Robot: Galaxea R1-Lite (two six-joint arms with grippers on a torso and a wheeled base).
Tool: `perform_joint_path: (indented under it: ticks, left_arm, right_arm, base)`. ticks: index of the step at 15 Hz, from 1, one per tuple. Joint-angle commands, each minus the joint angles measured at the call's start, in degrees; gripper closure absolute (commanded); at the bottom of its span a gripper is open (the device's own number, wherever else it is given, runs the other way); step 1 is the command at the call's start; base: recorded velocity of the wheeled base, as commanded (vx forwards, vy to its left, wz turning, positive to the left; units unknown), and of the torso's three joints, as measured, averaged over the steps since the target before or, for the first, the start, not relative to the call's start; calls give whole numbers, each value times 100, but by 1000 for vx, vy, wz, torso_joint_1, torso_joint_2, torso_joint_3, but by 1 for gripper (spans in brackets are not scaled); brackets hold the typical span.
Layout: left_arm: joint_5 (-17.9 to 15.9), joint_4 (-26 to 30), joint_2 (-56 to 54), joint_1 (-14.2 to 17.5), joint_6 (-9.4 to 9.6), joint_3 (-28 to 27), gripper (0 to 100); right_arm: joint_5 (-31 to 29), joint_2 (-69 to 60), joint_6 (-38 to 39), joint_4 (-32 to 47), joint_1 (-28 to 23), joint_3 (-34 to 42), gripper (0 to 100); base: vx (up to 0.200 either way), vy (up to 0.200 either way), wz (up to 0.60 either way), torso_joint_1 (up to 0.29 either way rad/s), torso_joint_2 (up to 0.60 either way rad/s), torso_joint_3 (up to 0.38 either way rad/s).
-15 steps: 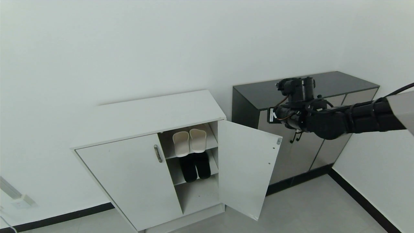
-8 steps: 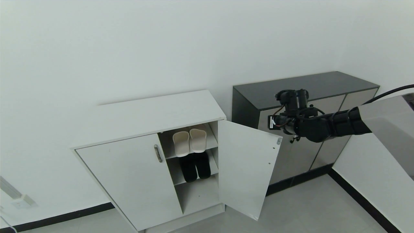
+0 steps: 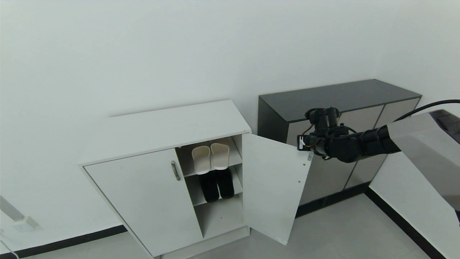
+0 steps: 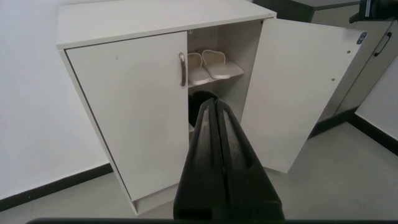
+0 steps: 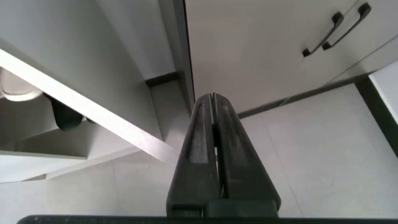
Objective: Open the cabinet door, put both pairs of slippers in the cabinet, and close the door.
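Cabinet: the white cabinet [image 3: 172, 126] stands against the wall, and one half of it is wide open, folks.
Open door: the right-hand door [image 3: 273, 183] of the cabinet is swung out at an angle from the cabinet front, its inner face showing.
Closed door: the cabinet's left door [image 3: 143, 201] is flush and shut, with a metal handle [image 3: 175, 170] by its inner edge.
Cream slippers: the cream slippers [image 3: 210, 156] sit side by side on the cabinet's upper shelf.
Black slippers: the black slippers [image 3: 216, 185] sit on the cabinet shelf right below, also side by side.
Right gripper: the right gripper [image 3: 303, 144] is at the top outer corner of the cabinet's open door, claw clenched with nothing between the fingers; contact with the door cannot be told.
Left gripper: the left gripper [image 4: 214, 102] hangs out in front of the cabinet opening, claw clenched and empty, well apart from the doors.
In the way: a dark sideboard [image 3: 341, 93] stands just beside the cabinet, right behind the open door, so arm and door share a tight gap there.
Floor: pale tiles [image 3: 341, 230] spread in front of the cabinet.
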Motion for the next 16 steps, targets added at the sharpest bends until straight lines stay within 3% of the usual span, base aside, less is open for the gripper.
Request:
perform_joint_path:
  ticks: [1,9,12,16]
  left_arm:
    - [6,-3,7,1,-4,0,100]
    - [-3,-3,7,1,5,0,100]
    - [-3,-3,7,1,5,0,100]
    - [-3,6,7,1,-4,0,100]
  right_arm:
    - [-7,27,-1,0,12,23,100]
    - [-7,-246,34,-44,311,612,100]
    - [-7,-580,61,-70,663,1104,100]
    - [-25,-1160,157,-316,1498,1975,100]
  base:
    - [0,0,0,0,0,0]
    - [0,0,0,0,0,0]
    - [0,0,0,0,0,0]
    - [0,0,0,0,0,0]
